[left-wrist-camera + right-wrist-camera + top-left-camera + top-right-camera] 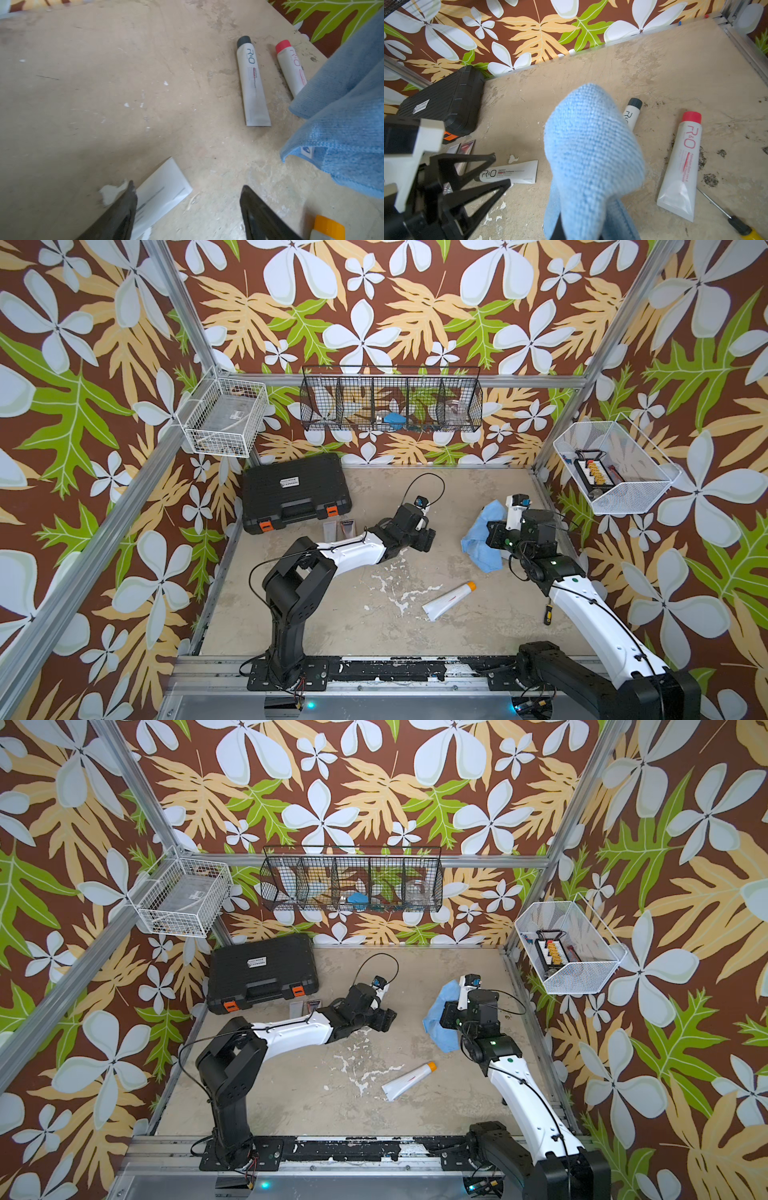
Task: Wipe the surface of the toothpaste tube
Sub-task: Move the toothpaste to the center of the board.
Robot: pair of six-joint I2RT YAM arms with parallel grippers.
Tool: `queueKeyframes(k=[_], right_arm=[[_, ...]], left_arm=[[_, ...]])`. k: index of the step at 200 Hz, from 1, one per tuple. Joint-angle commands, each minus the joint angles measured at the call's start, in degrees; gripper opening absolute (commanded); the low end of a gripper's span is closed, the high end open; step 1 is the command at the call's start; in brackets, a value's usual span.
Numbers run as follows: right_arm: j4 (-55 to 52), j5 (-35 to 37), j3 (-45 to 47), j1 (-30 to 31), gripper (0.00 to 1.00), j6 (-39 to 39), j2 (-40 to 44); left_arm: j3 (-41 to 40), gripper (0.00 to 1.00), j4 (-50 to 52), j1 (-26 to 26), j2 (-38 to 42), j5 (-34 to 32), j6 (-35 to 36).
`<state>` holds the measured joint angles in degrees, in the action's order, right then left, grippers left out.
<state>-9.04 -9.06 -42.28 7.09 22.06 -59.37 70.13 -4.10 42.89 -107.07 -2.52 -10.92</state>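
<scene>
The left gripper has its fingers spread with nothing between them. The toothpaste tube lies flat on the table right beneath it. Its crimped end pokes into the finger gap and the body runs off under one finger; can't tell if they touch. In both top views the left arm hides this tube.

Key geometry: the long axis runs roughly side to side, crimped end toward the right gripper, cap end under the left fingers. It sits skewed to the finger gap, not square across it, so a grab probably needs a wrist turn first. The left arm is much nearer. The right arm sits past the crimped end, near but apart.

The right gripper is clamped on the cloth, which bunches over its fingers and hangs limp.

Materials:
- **Tube:** smooth white printed laminate, round at the shoulder and flattening to a thin crimp. Likely slick and squashy.
- **Cloth:** blue microfibre with a ribbed weave, stitched hem and small tag. Should wrap the tube easily.
- **Table:** worn beige with chipped white flecks.

Other tubes: the orange-capped tube lies in the open toward the front. The grey-capped tube and red-capped tube lie side by side near the cloth. Taking the one under the left fingers as the target is a judgement.
</scene>
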Motion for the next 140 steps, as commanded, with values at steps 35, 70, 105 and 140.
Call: queueKeyframes(k=[35, 70, 105, 140], right_arm=[[1.38, -7.0, -0.94, 0.03, 0.0, -1.49, -2.46], [0.66, -5.92, -1.47, 0.03, 0.0, -2.2, -1.67], [-0.6, -4.56, -3.39, 0.07, 0.0, -2.29, -1.27], [-0.71, -4.66, -4.12, 0.03, 0.0, -2.35, -1.53]], left_arm=[[-1.27, 0.86, 2.24, -8.66, -1.08, 3.68, 5.86], [-1.72, 0.82, 1.07, -10.37, -3.76, 7.53, 4.53], [-6.08, 0.81, -1.11, -10.37, -2.61, 10.2, 3.65], [-10.9, 0.81, -2.92, -10.31, -0.34, 11.85, 2.42]])
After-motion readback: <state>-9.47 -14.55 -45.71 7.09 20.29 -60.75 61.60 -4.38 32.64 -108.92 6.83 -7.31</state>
